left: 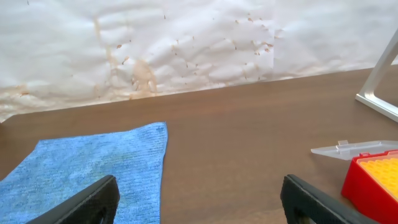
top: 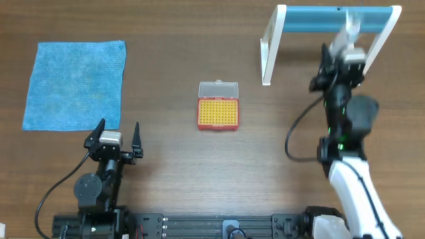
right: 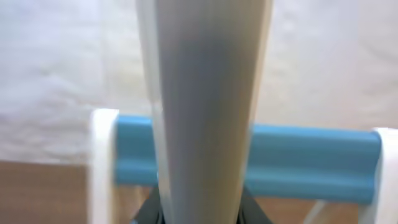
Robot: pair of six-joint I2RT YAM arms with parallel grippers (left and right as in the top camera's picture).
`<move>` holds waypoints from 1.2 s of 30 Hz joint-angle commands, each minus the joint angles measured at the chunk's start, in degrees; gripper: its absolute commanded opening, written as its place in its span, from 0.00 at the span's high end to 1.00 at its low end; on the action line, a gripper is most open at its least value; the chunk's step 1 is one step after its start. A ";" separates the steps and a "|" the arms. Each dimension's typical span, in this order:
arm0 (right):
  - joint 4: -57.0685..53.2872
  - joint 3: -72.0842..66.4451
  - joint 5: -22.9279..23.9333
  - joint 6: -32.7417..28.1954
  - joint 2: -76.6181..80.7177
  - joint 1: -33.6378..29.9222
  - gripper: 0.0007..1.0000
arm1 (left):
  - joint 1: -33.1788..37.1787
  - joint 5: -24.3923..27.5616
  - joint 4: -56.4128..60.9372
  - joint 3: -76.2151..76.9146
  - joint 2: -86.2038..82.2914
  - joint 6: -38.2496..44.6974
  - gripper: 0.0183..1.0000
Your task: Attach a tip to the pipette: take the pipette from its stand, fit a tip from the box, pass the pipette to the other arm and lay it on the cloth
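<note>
Right wrist view: the white-grey tubular pipette (right: pixel 205 106) stands upright between the jaws of the right gripper (right: pixel 199 214). They appear to pinch its barrel, close in front of the white-framed stand with a blue crossbar (right: pixel 311 155), a grip I judge is meant to lift it off. The left gripper (left: pixel 199 211) rests with jaws spread wide, free to receive. The blue woven cloth (left: pixel 87 168) lies ahead to their left and the red box of yellow tips (left: pixel 373 180) ahead to their right. A brown wooden tabletop (left: pixel 236 137) runs back to crumpled, stained white paper (left: pixel 186 43).

Top view looks straight down on the table (top: pixel 166 189). Left wrist view skims low, sharing its cloth (left: pixel 93 168) and box (left: pixel 376 180). Right wrist view faces the stand (right: pixel 311 155) closely.
</note>
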 commanded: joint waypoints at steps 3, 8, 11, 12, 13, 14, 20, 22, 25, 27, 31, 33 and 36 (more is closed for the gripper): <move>20.15 -16.00 -10.73 2.99 -3.08 14.01 0.93 | -0.20 -0.24 -0.26 -0.15 -0.26 0.46 0.16; 18.95 -15.37 8.46 2.60 5.25 34.16 0.93 | -0.20 -0.24 -0.26 -0.15 -0.26 0.48 0.16; 28.55 -10.69 8.15 2.56 16.28 39.63 0.93 | -0.20 -0.24 -0.26 -0.15 -0.26 0.48 0.16; 30.16 -9.35 7.76 2.60 20.22 40.11 0.93 | -0.20 -0.24 -0.26 -0.15 -0.26 0.46 0.16; 30.45 -8.76 6.43 2.60 21.79 40.13 0.93 | -0.20 -0.24 -0.26 -0.15 -0.26 0.46 0.16; 30.42 -8.48 5.53 2.60 22.45 40.13 0.93 | -0.20 -0.24 -0.26 -0.15 -0.26 0.46 0.16; 30.58 -6.43 5.51 3.91 25.66 41.16 0.93 | -0.20 -0.24 -0.26 -0.15 -0.26 0.48 0.16; 33.22 -5.97 5.57 3.89 29.00 41.66 0.92 | -0.20 -0.24 -0.26 -0.15 -0.26 0.46 0.16; 35.12 -5.01 5.60 3.87 32.17 41.68 0.93 | -0.20 -0.24 -0.26 -0.15 -0.26 0.46 0.16; 34.64 -4.70 6.49 3.85 32.61 41.68 0.93 | -0.20 -0.24 -0.26 -0.15 -0.26 0.46 0.16; 33.40 -4.70 7.74 3.43 33.05 41.66 0.92 | -0.20 -0.24 -0.26 -0.15 -0.26 0.46 0.16; 33.46 -4.39 7.69 3.45 34.14 41.66 0.92 | -0.20 -0.24 -0.26 -0.15 -0.26 0.46 0.16; 33.29 -4.15 6.60 3.48 34.45 41.68 0.93 | -0.20 -0.24 -0.26 -0.15 -0.26 0.48 0.16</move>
